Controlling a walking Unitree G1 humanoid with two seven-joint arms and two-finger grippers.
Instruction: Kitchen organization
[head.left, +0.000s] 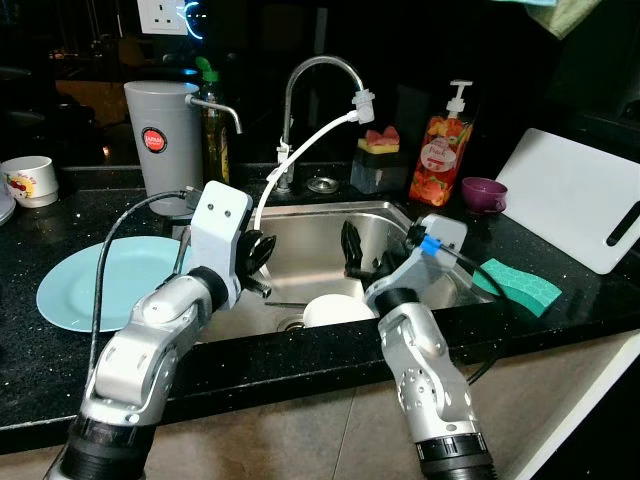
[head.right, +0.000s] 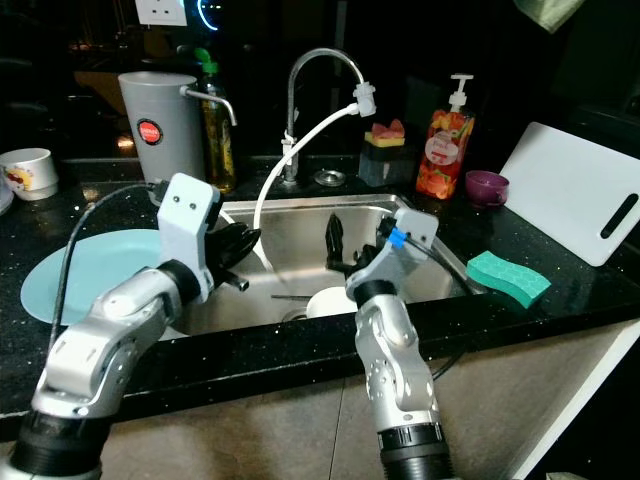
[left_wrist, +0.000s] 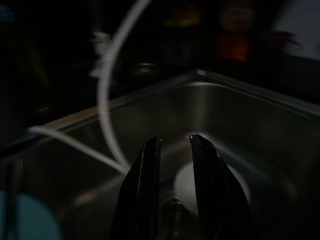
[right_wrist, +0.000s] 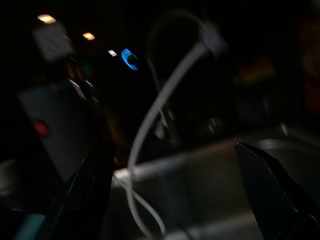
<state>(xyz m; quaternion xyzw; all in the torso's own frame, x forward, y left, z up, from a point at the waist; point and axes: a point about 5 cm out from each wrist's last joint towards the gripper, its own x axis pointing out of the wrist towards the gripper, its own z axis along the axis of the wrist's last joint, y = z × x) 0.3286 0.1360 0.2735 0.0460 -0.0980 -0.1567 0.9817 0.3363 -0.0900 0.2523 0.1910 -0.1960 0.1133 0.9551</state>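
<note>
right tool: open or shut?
Open. The right tool hovers over the sink; in its wrist view the two fingers stand far apart with nothing between them.

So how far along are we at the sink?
Nothing looks finished. Both grippers hang over the sink, empty: the left gripper slightly open, the right gripper open wide above the white bowl in the basin. Still out on the counter: the blue plate, green sponge and cutting board.

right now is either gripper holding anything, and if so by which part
Nothing is held. The left gripper and the right gripper both hang open over the sink, with only air between the fingers.
</note>
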